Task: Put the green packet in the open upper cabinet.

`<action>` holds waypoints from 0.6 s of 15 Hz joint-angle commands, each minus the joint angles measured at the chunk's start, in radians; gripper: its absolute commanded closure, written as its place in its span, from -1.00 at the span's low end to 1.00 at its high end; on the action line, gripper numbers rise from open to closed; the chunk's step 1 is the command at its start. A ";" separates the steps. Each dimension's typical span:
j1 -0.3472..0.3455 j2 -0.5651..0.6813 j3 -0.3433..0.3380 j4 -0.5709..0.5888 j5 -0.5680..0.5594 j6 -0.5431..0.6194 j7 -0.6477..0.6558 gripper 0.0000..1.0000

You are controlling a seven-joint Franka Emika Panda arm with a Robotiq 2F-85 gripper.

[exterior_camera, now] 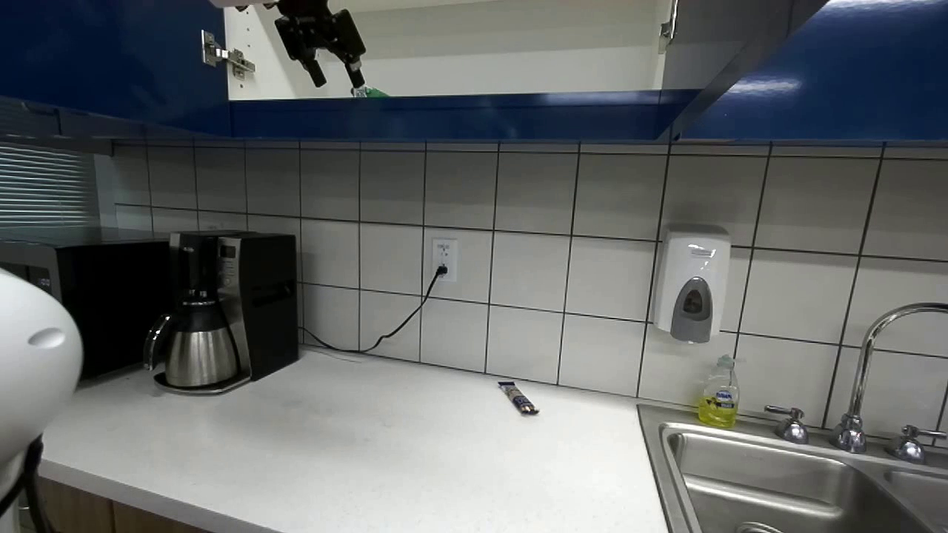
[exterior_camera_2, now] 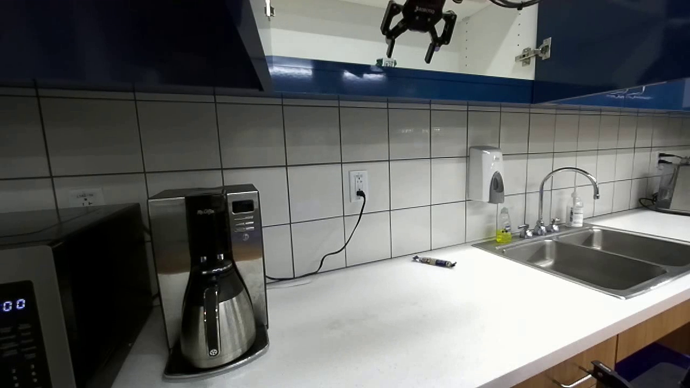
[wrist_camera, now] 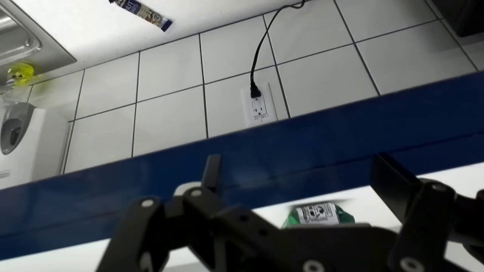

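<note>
- Green packet with white printed label (wrist_camera: 319,214): lies on the white shelf (wrist_camera: 56,262) of the open upper cabinet (exterior_camera: 518,59), just behind its glossy blue front edge (wrist_camera: 98,204).
- Black jointed gripper (exterior_camera_2: 409,58): at the cabinet opening; jaws wide, nothing held. In both exterior views one jaw tip shows near the packet; whether they touch, cannot tell.
- Step in hand: judged to be the end of placing; the packet appears released, with leaving the cabinet the part outstanding.
- Next move: calls for backing out with jaws spread and no nudge to the packet; lying so near the edge, it could be dragged over.
- In the way: the front edge, seen below the jaws; glossy dark-blue cabinet doors (exterior_camera_2: 609,48), swung out on either side of the opening.
- On the white counter (exterior_camera: 333,444): narrow snack bar in blue-and-tan wrapper (exterior_camera: 518,398); black-and-silver coffee maker (exterior_camera: 266,318) with steel carafe (exterior_camera: 200,357); boxy black microwave (exterior_camera_2: 75,296).
- Sink side: clear bottle of yellow dish soap (exterior_camera: 718,400), at the rim of a stainless-steel sink (exterior_camera: 658,451); white-and-grey wall-mounted dispenser (exterior_camera: 692,285).
</note>
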 commanded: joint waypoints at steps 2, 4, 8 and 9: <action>0.005 -0.116 -0.011 -0.212 0.065 0.077 -0.019 -1.00; 0.010 -0.138 -0.019 -0.293 0.097 0.099 -0.036 -1.00; 0.020 -0.146 -0.033 -0.425 0.156 0.135 -0.079 -1.00; 0.026 -0.136 -0.040 -0.452 0.172 0.143 -0.094 -1.00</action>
